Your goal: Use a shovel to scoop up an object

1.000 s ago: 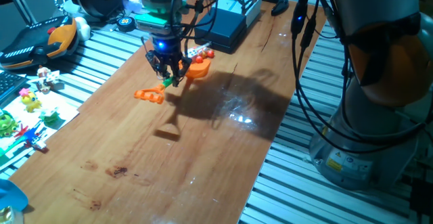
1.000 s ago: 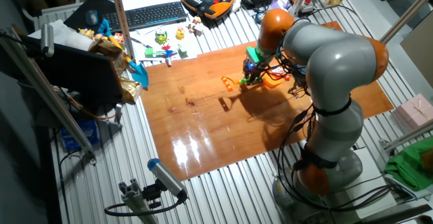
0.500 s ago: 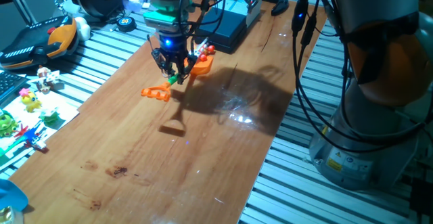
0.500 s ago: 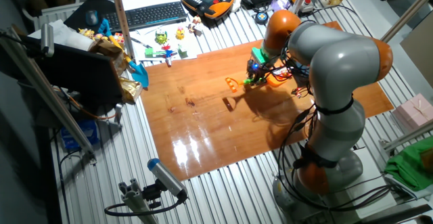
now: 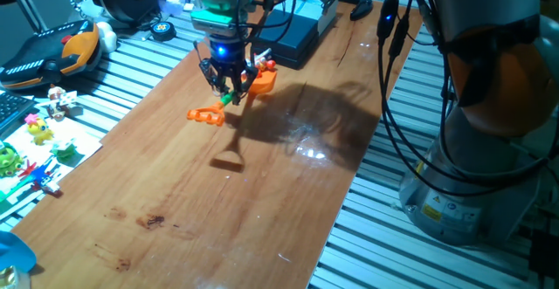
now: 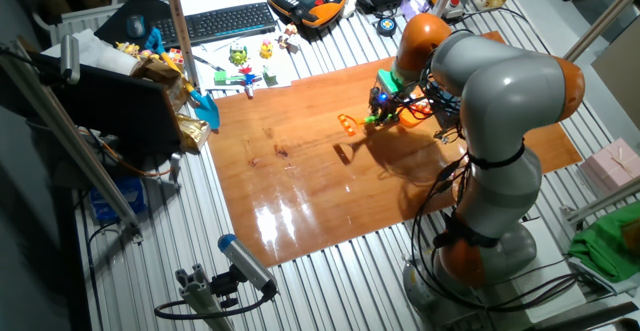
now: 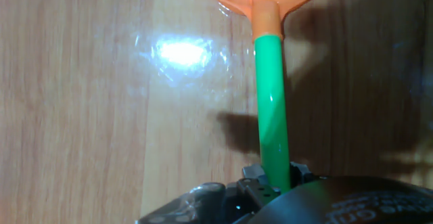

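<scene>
Hand view: gripper at bottom edge, closed on green shaft of shovel; shaft runs straight up frame away from gripper; orange blade at far end, partly cut by top edge; wooden table below, glare patch left of shaft. One fixed view: gripper grips shovel mid-shaft, lifted off table; long axis slanted, D-loop end low toward near-left, blade toward black box behind gripper; die not discernible.
</scene>
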You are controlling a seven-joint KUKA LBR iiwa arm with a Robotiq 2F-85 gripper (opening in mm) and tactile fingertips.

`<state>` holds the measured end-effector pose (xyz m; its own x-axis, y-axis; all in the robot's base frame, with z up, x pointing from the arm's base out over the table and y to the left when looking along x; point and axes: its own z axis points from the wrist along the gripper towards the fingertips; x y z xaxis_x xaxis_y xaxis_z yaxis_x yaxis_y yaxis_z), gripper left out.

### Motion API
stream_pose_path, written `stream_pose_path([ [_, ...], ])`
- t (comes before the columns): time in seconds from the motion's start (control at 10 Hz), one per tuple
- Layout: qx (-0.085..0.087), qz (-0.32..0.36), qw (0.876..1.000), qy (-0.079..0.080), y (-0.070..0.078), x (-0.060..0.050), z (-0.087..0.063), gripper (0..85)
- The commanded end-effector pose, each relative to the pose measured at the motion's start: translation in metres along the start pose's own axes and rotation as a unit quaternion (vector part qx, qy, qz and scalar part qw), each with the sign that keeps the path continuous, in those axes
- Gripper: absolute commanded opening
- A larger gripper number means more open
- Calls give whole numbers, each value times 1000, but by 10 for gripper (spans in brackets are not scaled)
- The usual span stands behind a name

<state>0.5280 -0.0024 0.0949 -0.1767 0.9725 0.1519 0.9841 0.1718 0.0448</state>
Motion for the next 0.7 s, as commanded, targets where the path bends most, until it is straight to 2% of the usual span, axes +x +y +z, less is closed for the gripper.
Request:
stream_pose_path([
  [0.0, 0, -2, 1000, -1, 0, -2, -1, 7],
  [0.3, 0, -3, 1000, -5, -2, -7, -2, 7],
  [0.6, -2, -13, 1000, -10, -4, -21, -1, 7],
])
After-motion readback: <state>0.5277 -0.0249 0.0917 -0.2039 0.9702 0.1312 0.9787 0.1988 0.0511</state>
